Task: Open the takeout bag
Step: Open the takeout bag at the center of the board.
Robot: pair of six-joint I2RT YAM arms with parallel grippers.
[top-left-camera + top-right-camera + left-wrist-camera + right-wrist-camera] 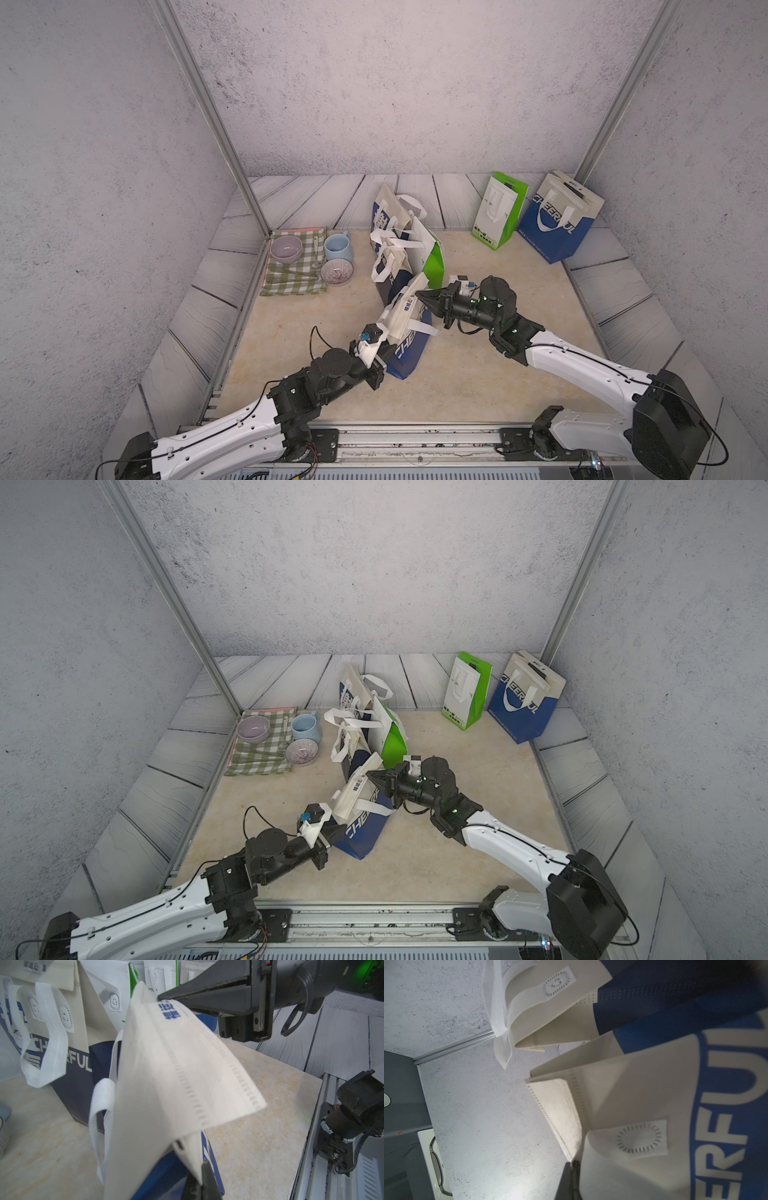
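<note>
Takeout bag (409, 353) sits lower centre in a top view, left gripper (204, 1180) clamped on its near rim, right gripper (420, 295) pinched shut on the white top flap; a hard pull apart could slip the thin fabric free or drag the bag over.

Bag flap (176, 1076) in right gripper (160, 998), apparently

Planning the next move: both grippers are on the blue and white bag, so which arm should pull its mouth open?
Right. The right gripper pinches the white top flap; the left gripper clamps the bag farther down, anchoring it.
</note>
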